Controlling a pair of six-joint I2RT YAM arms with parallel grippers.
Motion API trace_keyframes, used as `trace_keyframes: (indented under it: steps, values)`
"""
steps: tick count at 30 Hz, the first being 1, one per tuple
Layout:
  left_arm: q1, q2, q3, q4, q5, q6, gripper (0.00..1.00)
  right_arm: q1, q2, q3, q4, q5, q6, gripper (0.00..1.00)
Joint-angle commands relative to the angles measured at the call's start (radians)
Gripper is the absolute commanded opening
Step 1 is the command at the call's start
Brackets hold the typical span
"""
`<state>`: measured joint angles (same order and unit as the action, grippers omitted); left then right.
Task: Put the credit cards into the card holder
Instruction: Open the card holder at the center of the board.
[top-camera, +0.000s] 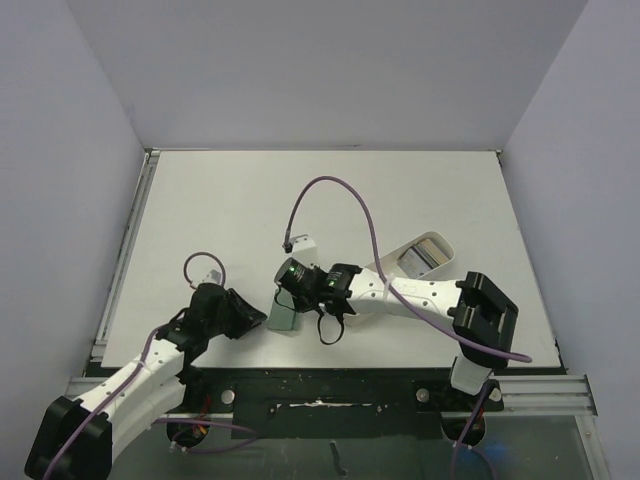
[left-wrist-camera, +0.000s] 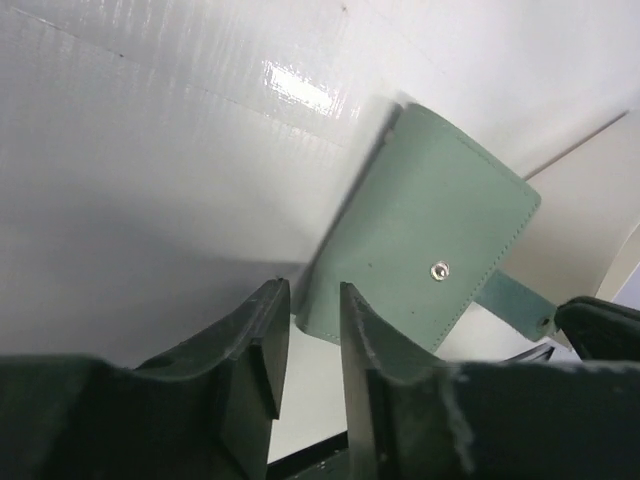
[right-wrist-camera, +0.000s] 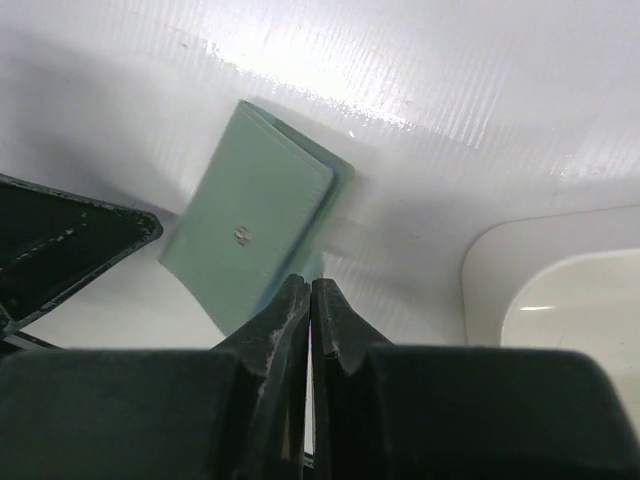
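Your left end effector (left-wrist-camera: 312, 300) stood slightly spread and held nothing. The card holder (left-wrist-camera: 430, 230) lay folded on the tabletop (left-wrist-camera: 150, 150) just beyond it, at one o'clock. Your right end effector (right-wrist-camera: 310, 292) was pressed together, with the holder at its eleven o'clock.

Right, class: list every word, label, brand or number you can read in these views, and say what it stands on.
No text can be read in any view.
The card holder shows only a plain metal snap, with no lettering.
The cards in the white tray are too small to read.
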<state>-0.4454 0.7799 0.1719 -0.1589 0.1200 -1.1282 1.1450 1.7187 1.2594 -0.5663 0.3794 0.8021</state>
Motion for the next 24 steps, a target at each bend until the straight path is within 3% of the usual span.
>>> trace_keyframes:
  steps: [1, 4, 9, 16, 24]
  values:
    - [0.0, 0.014, 0.089, 0.011, 0.024, 0.057, 0.33, -0.012, -0.095, -0.021, 0.07, 0.033, -0.033, 0.0]
    - [-0.001, -0.007, 0.147, -0.043, 0.015, 0.102, 0.46, -0.032, -0.132, -0.043, 0.098, -0.007, -0.032, 0.0]
    - [0.001, -0.018, 0.209, -0.079, 0.062, 0.16, 0.56, -0.075, -0.233, -0.113, 0.202, -0.099, -0.017, 0.0]
    - [0.002, -0.011, 0.218, -0.062, 0.155, 0.152, 0.57, -0.165, -0.308, -0.231, 0.418, -0.34, 0.043, 0.0]
    - [0.002, -0.003, 0.167, -0.007, 0.179, 0.122, 0.57, -0.175, -0.304, -0.274, 0.411, -0.346, 0.057, 0.0]
